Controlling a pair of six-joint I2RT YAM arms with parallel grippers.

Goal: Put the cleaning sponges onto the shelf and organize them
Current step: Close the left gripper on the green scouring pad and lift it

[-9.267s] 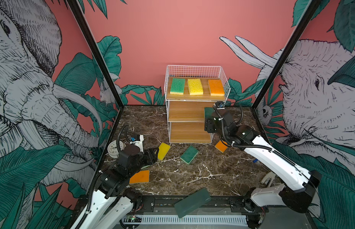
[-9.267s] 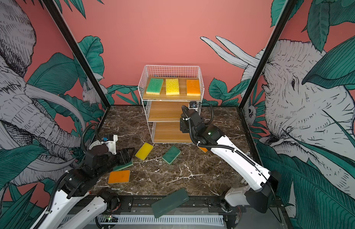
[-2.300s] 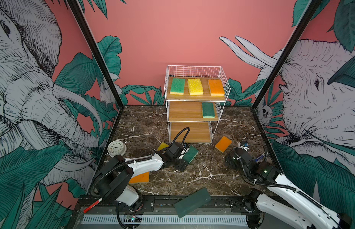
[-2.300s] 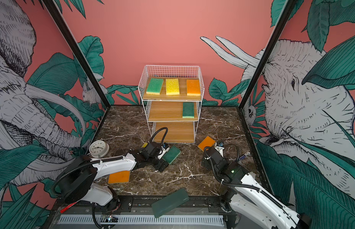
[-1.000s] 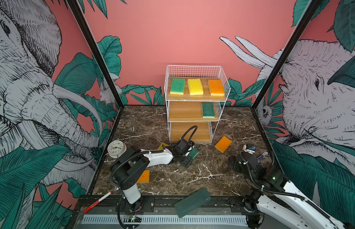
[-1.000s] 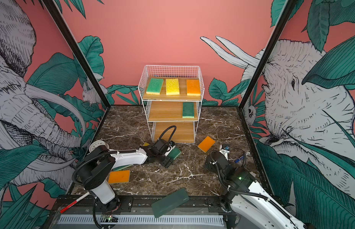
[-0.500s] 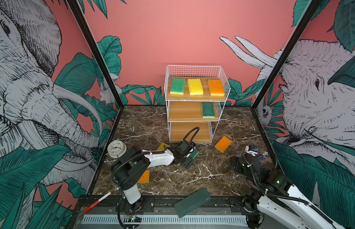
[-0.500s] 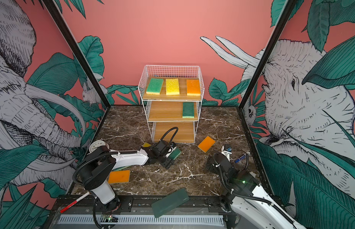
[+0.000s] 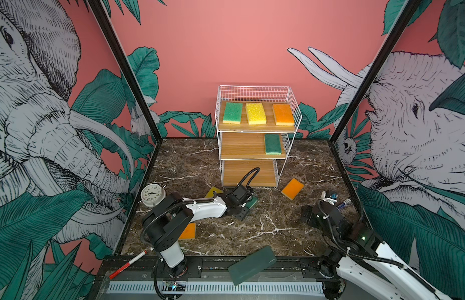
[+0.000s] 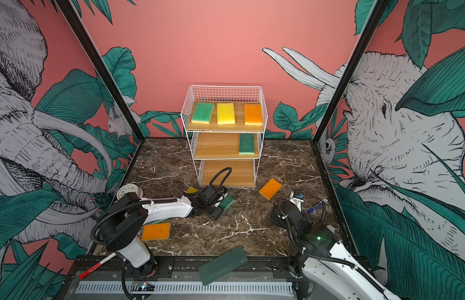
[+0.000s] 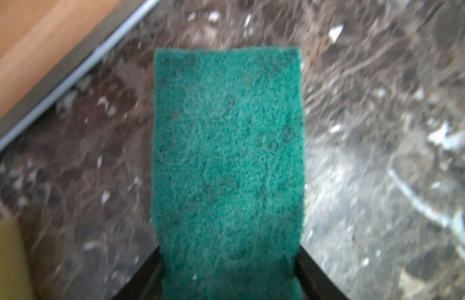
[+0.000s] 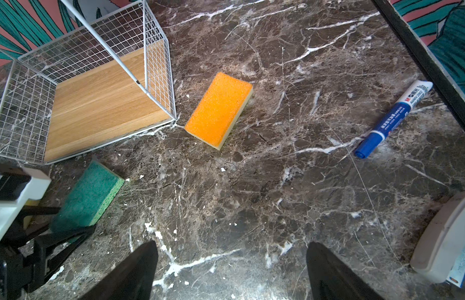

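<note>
The shelf stands at the back. Its top board holds green, yellow and orange sponges, and the middle board a dark green one. My left gripper is shut on a green sponge lying on the floor before the shelf. Both fingers press its long sides. An orange sponge, another orange one and a half-hidden yellow one also lie on the floor. My right gripper hangs open and empty at front right.
A clock stands at the left edge. A dark green slab lies on the front rail beside a red-and-white stick. A blue marker lies near the right wall, with a white object close by.
The left jaws have closed in on the green sponge. The right arm has drawn back a little toward the front right, still open.
</note>
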